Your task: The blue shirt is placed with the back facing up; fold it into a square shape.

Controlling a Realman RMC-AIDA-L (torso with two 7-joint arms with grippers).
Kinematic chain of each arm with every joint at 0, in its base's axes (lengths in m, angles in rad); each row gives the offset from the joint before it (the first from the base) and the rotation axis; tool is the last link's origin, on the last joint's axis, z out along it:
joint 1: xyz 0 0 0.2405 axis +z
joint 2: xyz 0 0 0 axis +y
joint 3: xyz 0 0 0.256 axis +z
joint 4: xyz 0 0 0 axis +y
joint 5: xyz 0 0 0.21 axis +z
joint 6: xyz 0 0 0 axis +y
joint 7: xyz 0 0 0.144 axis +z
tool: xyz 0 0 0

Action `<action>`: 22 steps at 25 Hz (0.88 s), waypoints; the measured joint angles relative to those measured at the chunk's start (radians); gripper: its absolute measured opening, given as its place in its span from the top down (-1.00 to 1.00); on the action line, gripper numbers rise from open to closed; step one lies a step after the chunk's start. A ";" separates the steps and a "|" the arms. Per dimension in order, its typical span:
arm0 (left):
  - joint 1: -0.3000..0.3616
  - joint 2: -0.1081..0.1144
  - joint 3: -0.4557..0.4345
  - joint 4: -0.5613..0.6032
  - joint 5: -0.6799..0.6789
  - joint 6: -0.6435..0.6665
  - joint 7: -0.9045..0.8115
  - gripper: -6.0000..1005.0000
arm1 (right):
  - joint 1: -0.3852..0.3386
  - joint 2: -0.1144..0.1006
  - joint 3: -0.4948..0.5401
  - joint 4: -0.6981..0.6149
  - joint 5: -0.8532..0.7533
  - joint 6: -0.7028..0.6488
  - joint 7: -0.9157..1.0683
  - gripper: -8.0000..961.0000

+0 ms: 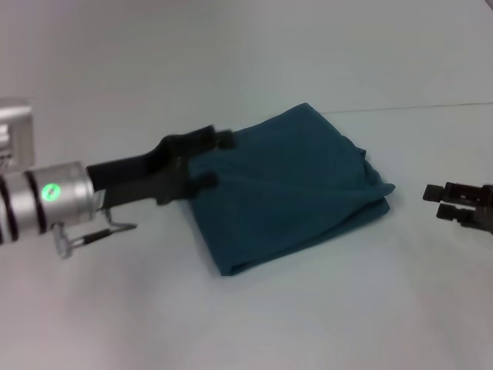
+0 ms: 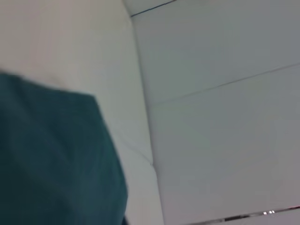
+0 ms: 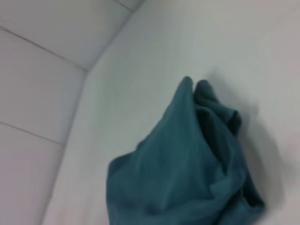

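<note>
The blue shirt (image 1: 293, 185) lies folded into a rough, thick square at the middle of the white table, plain side up, with bunched layers along its right edge. My left gripper (image 1: 214, 160) is open in the air, well above the shirt's left edge. The left wrist view shows only a stretch of the shirt (image 2: 51, 159). Off to the right of the cloth, my right gripper (image 1: 435, 202) hovers over bare table, apart from the shirt. In the right wrist view the shirt (image 3: 187, 173) appears as a rumpled heap.
The white table (image 1: 246, 324) surrounds the shirt on all sides. A thin seam (image 1: 431, 106) runs along the back right where the table meets the white panelled wall (image 2: 225, 70).
</note>
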 joint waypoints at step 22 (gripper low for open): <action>0.074 -0.018 -0.036 0.013 0.258 -0.030 -0.102 -0.81 | 0.271 -0.125 -0.009 -0.207 -0.457 -0.016 0.462 -0.47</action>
